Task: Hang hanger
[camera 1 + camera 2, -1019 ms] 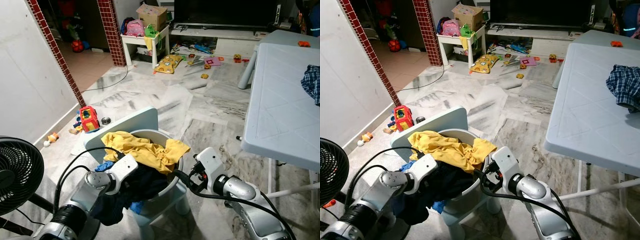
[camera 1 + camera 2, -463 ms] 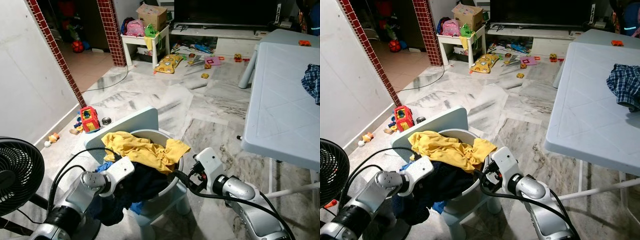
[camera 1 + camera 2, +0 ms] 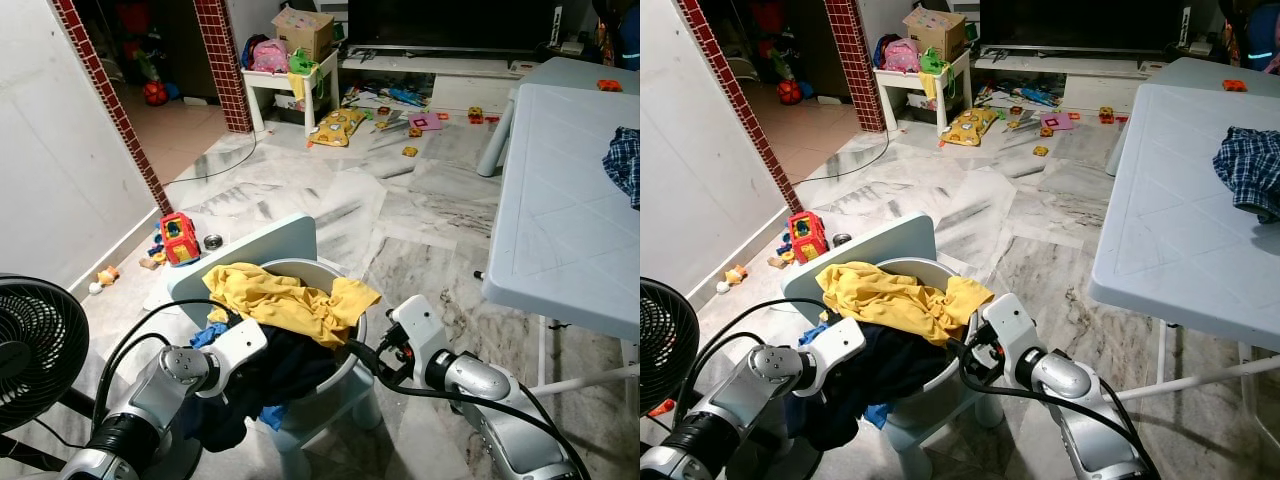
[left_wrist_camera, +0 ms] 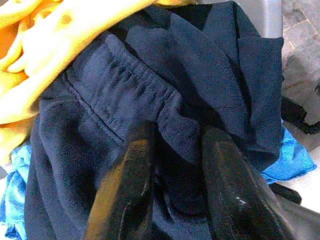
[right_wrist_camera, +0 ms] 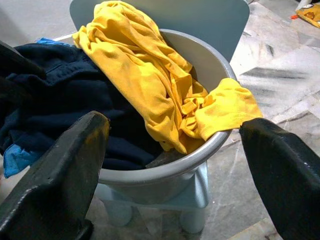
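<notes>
a home living room: scattered toys point(image 3: 345, 124), tv stand point(image 3: 440, 75), laundry basin point(image 5: 200, 150)

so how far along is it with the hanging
Early. Nothing looks hung. The left claw is pinching the navy garment in the grey basin, under the yellow shirt. The right claw waits open beside the basin. Lifting it out and hanging are left.

**No readable text**

No legible words, numbers, brands or signs anywhere. Cardboard box point(image 3: 303, 30) on the small white table at the back shows a pale patch on its side (maybe a label, far too small to read). Floor toys point(image 3: 177, 238) carry colours, no readable lettering.
</notes>
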Tool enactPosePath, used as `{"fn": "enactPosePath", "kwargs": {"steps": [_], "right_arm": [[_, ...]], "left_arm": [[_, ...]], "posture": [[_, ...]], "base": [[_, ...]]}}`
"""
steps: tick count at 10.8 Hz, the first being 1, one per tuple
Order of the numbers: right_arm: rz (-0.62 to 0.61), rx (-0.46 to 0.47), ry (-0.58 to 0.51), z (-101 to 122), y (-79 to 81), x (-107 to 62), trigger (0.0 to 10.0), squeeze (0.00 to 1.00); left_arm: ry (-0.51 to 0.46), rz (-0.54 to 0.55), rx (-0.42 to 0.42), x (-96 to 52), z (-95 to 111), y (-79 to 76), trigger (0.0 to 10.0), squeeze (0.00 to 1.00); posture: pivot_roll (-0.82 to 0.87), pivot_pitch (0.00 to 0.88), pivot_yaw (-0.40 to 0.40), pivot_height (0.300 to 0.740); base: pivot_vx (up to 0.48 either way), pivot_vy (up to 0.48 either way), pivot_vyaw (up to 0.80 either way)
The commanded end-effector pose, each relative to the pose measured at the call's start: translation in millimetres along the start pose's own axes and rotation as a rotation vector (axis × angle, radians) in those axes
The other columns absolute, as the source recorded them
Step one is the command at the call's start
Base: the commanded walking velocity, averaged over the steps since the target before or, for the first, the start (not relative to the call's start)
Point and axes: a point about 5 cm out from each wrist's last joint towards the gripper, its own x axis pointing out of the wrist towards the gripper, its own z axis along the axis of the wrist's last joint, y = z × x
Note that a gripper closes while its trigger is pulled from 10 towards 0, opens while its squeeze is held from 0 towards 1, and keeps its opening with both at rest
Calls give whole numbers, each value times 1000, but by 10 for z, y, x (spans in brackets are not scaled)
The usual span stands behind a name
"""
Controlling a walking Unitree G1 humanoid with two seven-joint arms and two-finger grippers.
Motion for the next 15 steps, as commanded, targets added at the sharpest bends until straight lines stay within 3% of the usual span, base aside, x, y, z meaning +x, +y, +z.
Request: {"fn": "enactPosePath", "kwargs": {"steps": [1, 10, 12, 15], "right_arm": [[4, -8, -4, 22, 6, 15, 10000, 0], [4, -7, -4, 14, 9, 29, 10000, 0], [6, -8, -4, 12, 7, 27, 10000, 0], [-2, -5, -8, 2, 1, 24, 10000, 0]], "left_arm": [[42, 15, 1, -38, -94, 37, 0, 0], [-9, 20, -54, -50, -67, 45, 0, 0], [-71, 63, -115, -72, -15, 77, 0, 0], [-330, 216, -377, -145, 157, 132, 0, 0]], "posture": [[-195, 0, 112, 740], [-189, 0, 113, 740], [-187, 0, 113, 740], [-178, 0, 104, 740]], "base": [[0, 0, 0], [0, 0, 0], [0, 0, 0], [0, 0, 0]]}}
